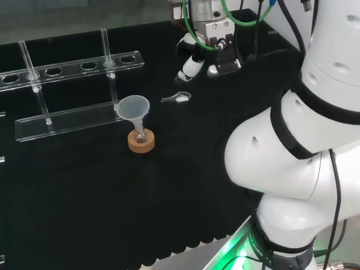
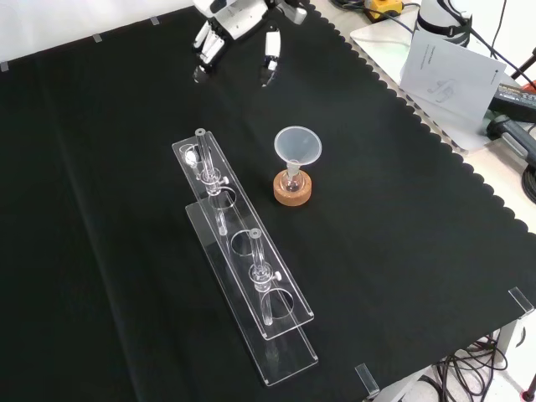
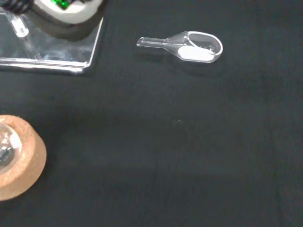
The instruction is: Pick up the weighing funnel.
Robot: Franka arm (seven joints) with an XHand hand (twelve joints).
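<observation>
The weighing funnel (image 1: 177, 98) is a small clear scoop with a short stem, lying flat on the black cloth. In the wrist view the weighing funnel (image 3: 194, 46) has a little white powder in its bowl. My hand (image 1: 209, 53) hovers above the cloth, to the right of and beyond the weighing funnel in the head view, without touching it. Its fingers (image 1: 191, 66) hang down relaxed and spread, and they hold nothing. In the front view the hand (image 2: 239, 21) is at the top edge, fingers pointing down at the cloth.
The big funnel (image 1: 134, 107) stands in a small flask on a cork ring (image 1: 141, 143), left of and nearer than the weighing funnel in the head view. A clear test tube rack (image 1: 73, 118) with upright glass tubes stands further left. The cork ring (image 3: 19, 163) shows close in the wrist view.
</observation>
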